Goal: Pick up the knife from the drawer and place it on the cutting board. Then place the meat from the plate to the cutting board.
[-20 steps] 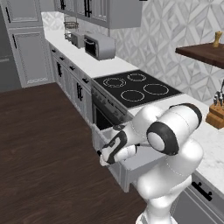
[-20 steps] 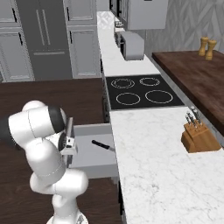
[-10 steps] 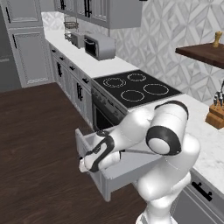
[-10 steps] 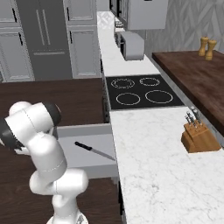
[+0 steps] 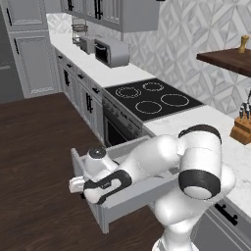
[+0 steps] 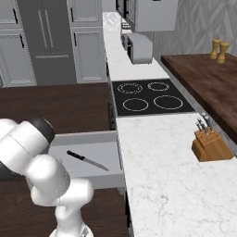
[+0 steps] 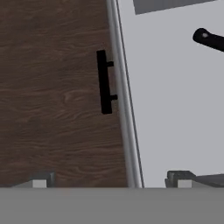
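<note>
My pincer hangs above the front edge of the drawer, spread wide and holding nothing. In the hand view one fingertip sits at seven o'clock over the dark wood floor and the other at five o'clock over the pale drawer bottom, so the drawer's front panel runs straight up between them. The black bar handle lies just outside that panel, toward eleven o'clock from the middle of the view.

The knife lies flat inside the pulled-out drawer. In the right base view its black handle points toward ten o'clock and the narrow blade toward four o'clock. In the hand view just the butt of the handle peeks in at two o'clock, well apart from my fingers.

The risks I see from here:
- Dropping straight down would land me on the drawer front, not the knife, and could shove the drawer.
- The knife is slim and flat on the bottom, so closing across it at a bad angle could skate it away.
- Reaching in low, my wrist could catch the drawer wall.
- Neither the cutting board nor the plate is where I am looking.
</note>
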Available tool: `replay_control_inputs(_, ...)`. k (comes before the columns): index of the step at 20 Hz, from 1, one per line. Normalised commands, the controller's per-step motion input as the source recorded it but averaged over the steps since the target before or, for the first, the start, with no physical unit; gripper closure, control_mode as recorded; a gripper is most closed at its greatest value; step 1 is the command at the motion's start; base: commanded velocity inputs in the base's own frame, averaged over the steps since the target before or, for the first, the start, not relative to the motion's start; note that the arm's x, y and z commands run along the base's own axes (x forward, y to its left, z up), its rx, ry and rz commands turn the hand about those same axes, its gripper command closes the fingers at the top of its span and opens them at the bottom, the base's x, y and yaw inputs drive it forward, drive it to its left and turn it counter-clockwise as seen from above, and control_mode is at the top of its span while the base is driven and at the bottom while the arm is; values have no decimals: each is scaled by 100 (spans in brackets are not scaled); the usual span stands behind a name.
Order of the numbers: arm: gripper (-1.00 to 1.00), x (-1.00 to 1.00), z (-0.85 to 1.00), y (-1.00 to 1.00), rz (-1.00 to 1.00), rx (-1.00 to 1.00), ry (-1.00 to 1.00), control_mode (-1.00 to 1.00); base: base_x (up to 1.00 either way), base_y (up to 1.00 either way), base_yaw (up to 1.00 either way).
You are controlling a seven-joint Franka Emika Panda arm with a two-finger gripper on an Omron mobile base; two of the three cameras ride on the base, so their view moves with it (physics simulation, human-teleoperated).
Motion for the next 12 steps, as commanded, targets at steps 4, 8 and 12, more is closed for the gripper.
replay_control_inputs(4, -100, 1, 100, -37, -2, 0, -1, -100, 0, 0, 0)
replay_control_inputs(8, -100, 2, 100, -74, -1, 0, 0, -100, 0, 0, 0)
replay_control_inputs(12, -100, 42, 97, -94, 0, 0, 11, -100, 0, 0, 0)
